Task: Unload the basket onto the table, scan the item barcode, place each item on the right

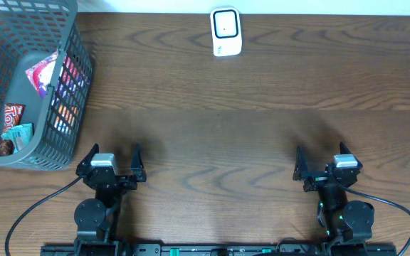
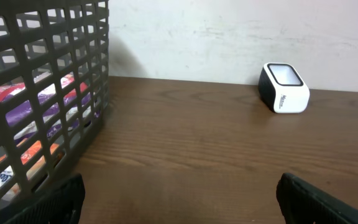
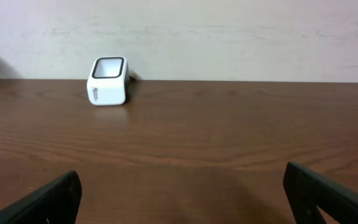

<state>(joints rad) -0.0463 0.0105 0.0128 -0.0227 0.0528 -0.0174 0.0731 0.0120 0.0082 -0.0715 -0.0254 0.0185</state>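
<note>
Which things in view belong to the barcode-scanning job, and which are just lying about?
Belong to the job: white box-shaped barcode scanner with dark window; colourful snack packets; dark grey plastic mesh basket holding them.
Just about: brown wooden table; black cables by the arm bases.

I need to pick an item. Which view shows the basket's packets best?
Overhead: it looks straight down into the basket at the packets. Left wrist sees them only through the mesh wall; right wrist misses them.

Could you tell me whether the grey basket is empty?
Not empty: the basket holds several colourful packets, visible through its mesh.
</note>
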